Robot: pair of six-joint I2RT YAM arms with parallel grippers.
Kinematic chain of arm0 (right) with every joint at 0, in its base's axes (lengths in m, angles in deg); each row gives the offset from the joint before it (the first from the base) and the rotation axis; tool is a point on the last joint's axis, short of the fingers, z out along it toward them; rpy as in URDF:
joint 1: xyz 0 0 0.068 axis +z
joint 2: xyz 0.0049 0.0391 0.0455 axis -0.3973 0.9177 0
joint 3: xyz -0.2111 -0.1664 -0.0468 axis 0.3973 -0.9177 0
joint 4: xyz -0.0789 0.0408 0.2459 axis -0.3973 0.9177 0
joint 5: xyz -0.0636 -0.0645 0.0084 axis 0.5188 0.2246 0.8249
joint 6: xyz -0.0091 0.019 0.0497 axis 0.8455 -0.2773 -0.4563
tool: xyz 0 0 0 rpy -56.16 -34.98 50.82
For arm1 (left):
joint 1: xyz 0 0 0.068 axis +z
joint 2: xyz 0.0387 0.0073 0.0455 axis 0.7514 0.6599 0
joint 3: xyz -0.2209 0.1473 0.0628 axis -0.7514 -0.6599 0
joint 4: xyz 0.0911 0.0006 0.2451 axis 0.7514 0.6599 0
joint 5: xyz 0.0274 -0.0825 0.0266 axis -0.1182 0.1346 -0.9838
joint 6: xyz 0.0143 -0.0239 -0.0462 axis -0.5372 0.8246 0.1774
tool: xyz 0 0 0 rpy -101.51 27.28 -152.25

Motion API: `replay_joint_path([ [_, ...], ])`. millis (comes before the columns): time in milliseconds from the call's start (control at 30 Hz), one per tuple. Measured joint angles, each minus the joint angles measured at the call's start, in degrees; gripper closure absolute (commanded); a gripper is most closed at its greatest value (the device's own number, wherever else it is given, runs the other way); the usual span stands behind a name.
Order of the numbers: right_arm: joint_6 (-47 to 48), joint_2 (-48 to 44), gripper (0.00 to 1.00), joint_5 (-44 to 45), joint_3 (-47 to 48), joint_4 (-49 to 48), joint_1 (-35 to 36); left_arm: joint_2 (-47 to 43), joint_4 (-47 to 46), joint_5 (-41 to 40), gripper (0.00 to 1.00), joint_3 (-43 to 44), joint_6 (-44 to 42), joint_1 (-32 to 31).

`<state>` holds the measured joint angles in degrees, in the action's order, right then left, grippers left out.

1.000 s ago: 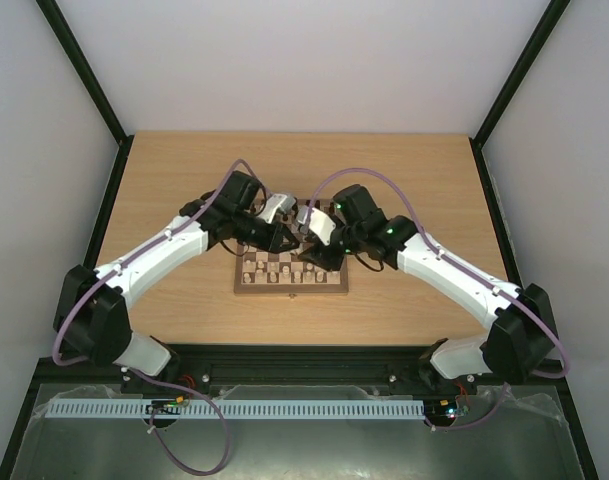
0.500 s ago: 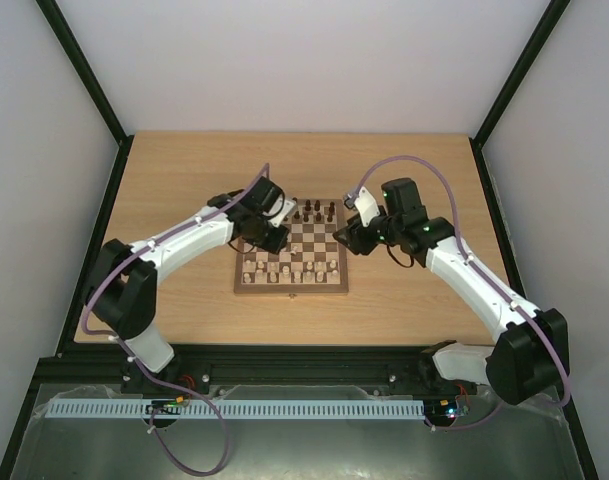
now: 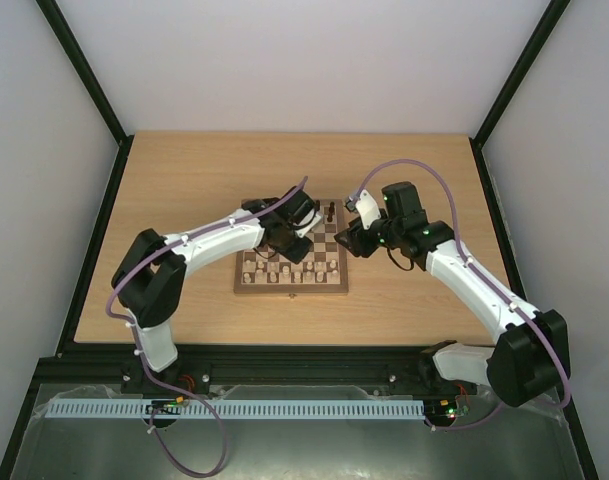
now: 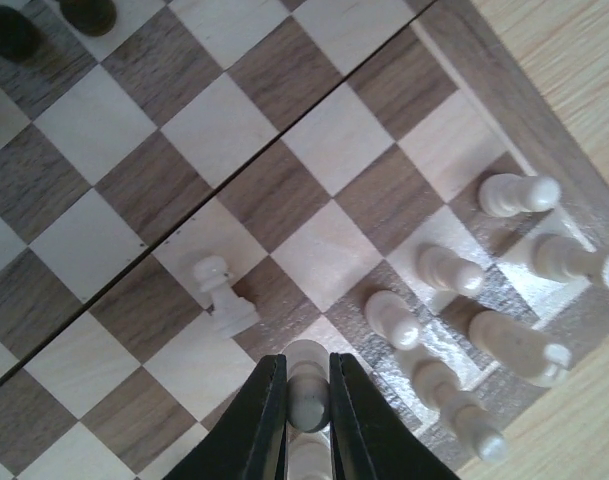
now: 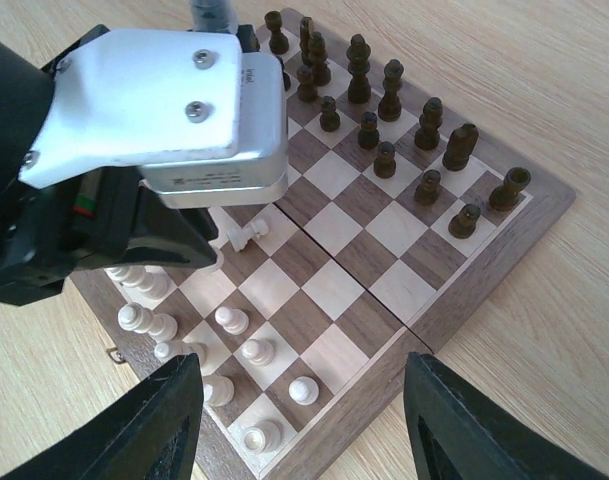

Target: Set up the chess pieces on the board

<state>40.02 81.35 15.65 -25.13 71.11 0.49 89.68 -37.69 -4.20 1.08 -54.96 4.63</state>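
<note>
Overhead, I see my left gripper [image 3: 304,242] down over the board [image 3: 329,272], with the right gripper [image 3: 356,206] by the middle of its right edge. On the left wrist view, the jaws are pinched on a pale piece [image 4: 307,400] close beside other pale pieces [image 4: 454,275]; I cannot tell whether it touches the board. On the right wrist view, my fingers [image 5: 164,420] are spread wide around nothing, above the board's edge. Dark pieces [image 5: 384,110] fill the far rows.

Light wood tabletop [image 3: 184,180], white walls [image 3: 304,60] far/left/right, black frame posts [image 3: 84,70], white slotted rail [image 3: 234,409] along near edge.
</note>
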Motion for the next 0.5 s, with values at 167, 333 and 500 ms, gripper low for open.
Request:
replay_joint_path([
  [167, 0.02, -0.46, 0.44, 0.00, -0.11, -0.07, 0.00, 1.53, 0.55, -1.20, 0.92, 0.92, 0.15, 0.11],
  [333, 0.07, -0.52, 0.44, 0.00, -0.37, -0.24, 0.00, 2.75, 1.66, -1.16, 0.92, 1.86, -0.13, -0.02],
  [500, 0.24, -0.52, 0.44, 0.00, -0.66, -0.66, 0.00, 3.72, 3.02, -1.16, 0.92, 2.05, -0.31, -0.28],
])
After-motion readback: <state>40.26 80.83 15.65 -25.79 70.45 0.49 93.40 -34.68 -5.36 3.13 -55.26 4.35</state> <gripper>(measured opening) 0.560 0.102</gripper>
